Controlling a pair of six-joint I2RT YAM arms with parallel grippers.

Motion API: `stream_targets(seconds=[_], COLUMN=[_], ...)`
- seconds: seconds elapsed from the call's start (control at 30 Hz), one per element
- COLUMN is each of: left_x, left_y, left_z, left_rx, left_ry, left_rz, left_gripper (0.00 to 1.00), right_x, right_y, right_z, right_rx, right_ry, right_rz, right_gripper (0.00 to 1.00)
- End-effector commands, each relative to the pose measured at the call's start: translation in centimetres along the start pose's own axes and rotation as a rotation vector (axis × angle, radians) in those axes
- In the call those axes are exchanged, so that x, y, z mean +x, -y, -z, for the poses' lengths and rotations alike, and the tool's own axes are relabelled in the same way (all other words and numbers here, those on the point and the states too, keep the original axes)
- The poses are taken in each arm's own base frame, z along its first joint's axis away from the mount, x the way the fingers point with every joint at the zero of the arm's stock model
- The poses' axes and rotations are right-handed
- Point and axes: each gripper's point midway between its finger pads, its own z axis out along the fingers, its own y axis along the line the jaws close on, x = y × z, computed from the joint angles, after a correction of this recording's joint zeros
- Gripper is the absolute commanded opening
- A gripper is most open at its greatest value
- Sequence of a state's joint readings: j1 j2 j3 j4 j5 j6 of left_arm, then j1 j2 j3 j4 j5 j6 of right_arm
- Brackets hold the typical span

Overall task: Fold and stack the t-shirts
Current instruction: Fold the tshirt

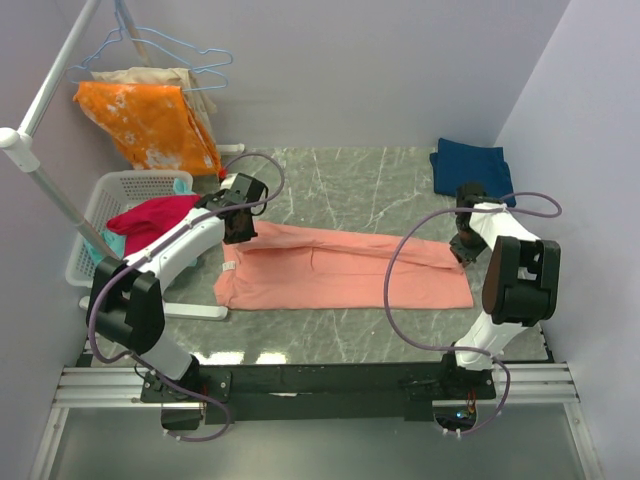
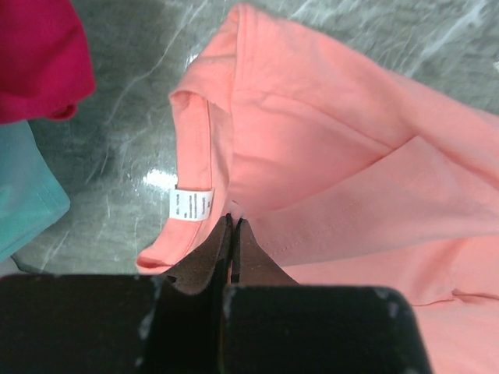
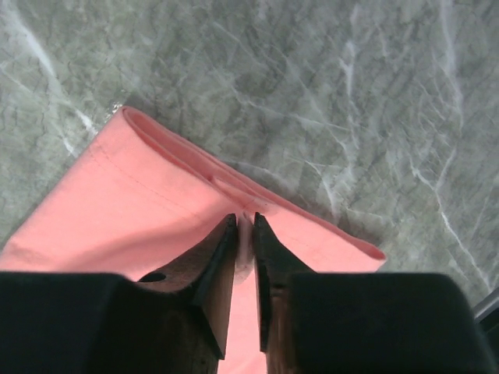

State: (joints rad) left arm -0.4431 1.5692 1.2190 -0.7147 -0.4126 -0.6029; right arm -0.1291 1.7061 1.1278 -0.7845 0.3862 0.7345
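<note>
The salmon-pink t-shirt (image 1: pixel 340 270) lies folded into a long strip across the middle of the marble table. Its collar and white label (image 2: pixel 192 204) are at the left end. My left gripper (image 1: pixel 240 228) sits at that collar end, and the left wrist view shows it (image 2: pixel 232 220) shut on a pinch of the shirt (image 2: pixel 327 140) by the neckline. My right gripper (image 1: pixel 465 250) is at the hem end. Its jaws (image 3: pixel 244 218) stand slightly apart with a ridge of the pink fabric (image 3: pixel 140 202) between them. The navy t-shirt (image 1: pixel 470 165) lies folded at the back right corner.
A white basket (image 1: pixel 110 195) at the left holds a magenta-red garment (image 1: pixel 150 215) and teal cloth (image 2: pixel 23 187). An orange white-blotched cloth (image 1: pixel 150 125) hangs from a rack at the back left, and the rack's white pole (image 1: pixel 50 190) slants past the basket.
</note>
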Motion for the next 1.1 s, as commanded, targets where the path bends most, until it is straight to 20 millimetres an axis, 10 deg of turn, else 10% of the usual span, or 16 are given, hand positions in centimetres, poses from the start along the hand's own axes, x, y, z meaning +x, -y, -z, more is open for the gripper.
stream_targets(seconds=[0.0, 0.63, 0.77, 0.87, 1.07], left_x=[0.1, 4.3, 5.7, 6.1, 4.3], left_y=[-0.5, -3.3, -3.4, -3.4, -3.0], left_z=[1.1, 1.6, 1.4, 1.2, 1.8], left_rx=[-0.001, -0.082, -0.076, -0.083, -0.074], left_ry=[0.01, -0.072, -0.111, -0.117, -0.056], left_rz=[0.029, 0.074, 0.073, 0.084, 0.121], left_gripper=[0.01, 0.01, 0.09, 0.52, 0.57], right_x=[-2.1, -3.9, -2.2, -0.3, 6.7], right_y=[0.6, 0.4, -4.4, -7.6, -14.9], right_z=[1.1, 5.1, 8.5, 10.7, 13.5], right_rx=[0.034, -0.031, -0.196, -0.292, -0.499], right_ry=[0.074, 0.18, 0.208, 0.214, 0.094], right_rz=[-0.057, -0.119, 0.02, 0.118, 0.331], right_gripper=[0.29, 0.29, 0.29, 0.31, 0.31])
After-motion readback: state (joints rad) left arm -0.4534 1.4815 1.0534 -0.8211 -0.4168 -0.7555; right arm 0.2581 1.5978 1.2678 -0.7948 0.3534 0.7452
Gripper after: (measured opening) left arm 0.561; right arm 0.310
